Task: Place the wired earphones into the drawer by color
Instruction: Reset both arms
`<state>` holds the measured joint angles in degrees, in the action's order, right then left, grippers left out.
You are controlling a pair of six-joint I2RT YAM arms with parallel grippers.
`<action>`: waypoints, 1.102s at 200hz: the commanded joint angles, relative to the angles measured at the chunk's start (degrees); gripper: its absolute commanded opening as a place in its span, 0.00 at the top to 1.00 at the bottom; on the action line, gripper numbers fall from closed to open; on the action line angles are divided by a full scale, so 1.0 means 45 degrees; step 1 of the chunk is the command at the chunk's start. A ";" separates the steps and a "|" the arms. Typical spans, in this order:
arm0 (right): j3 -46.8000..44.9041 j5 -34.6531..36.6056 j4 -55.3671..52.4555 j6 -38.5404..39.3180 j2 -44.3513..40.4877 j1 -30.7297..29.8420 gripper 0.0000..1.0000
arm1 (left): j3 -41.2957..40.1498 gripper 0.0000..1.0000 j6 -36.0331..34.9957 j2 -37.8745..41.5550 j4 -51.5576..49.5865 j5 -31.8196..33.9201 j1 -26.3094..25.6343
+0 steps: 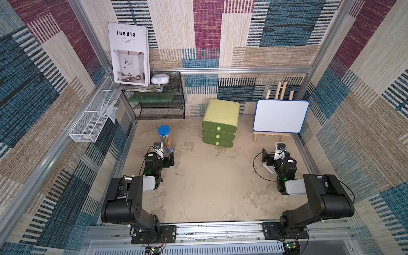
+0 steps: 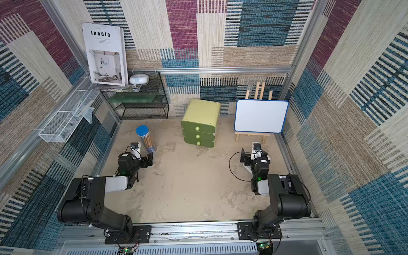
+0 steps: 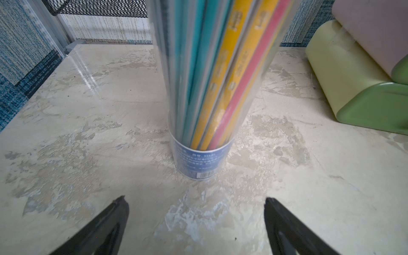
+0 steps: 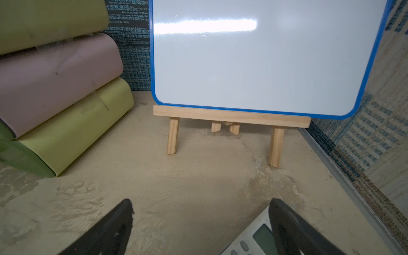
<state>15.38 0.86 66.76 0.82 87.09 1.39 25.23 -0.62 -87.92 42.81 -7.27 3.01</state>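
Left jaws: released; pencil tube point(image 3: 203, 88) just ahead, blue label with barcode, print unreadable.
Right jaws: released; calculator point(image 4: 249, 240) under one side, whiteboard point(image 4: 260, 59) ahead.
Magazine point(image 1: 129, 53): "Inedia".

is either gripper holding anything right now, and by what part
Nothing is held: the left gripper and the right gripper both stand open and empty.

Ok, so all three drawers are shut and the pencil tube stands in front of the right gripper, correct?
No: the pencil tube stands in front of the left gripper, as the left wrist view shows. All three drawers are shut, yes.
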 commanded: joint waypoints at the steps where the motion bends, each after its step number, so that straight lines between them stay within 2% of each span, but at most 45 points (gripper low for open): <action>1: -0.0019 0.0101 0.0164 -0.0084 -0.0020 -0.0015 0.01 | 0.0009 0.01 -0.0096 0.0056 0.0175 0.0052 -0.0018; 70: -0.0052 0.0082 0.0227 -0.0073 -0.0051 -0.0010 0.01 | -0.0001 0.01 -0.0096 0.0051 0.0175 0.0052 -0.0005; 83: -0.0317 -0.1340 0.0570 0.0548 -0.0164 -0.0015 0.01 | 0.0008 0.01 -0.0096 0.0058 0.0175 0.0052 -0.0004; 92: -0.0499 -0.1693 0.0876 0.0725 -0.0222 -0.0015 0.01 | -0.0002 0.01 -0.0095 0.0049 0.0175 0.0052 -0.0007; 118: -0.0025 0.0222 0.0144 -0.0138 -0.0035 0.0006 0.01 | -0.0002 0.01 -0.0096 0.0062 0.0175 0.0045 -0.0014; 135: -0.0118 -0.0458 0.0290 0.0144 -0.0075 0.0018 0.01 | 0.0009 0.01 -0.0094 0.0037 0.0176 0.0053 -0.0015; 220: -0.0075 -0.0340 0.0242 0.0102 -0.0055 0.0016 0.01 | -0.0002 0.01 -0.0096 0.0058 0.0175 0.0052 -0.0006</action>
<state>14.79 -0.69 67.18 1.65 86.70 1.50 25.23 -0.62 -87.92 42.81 -7.27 3.01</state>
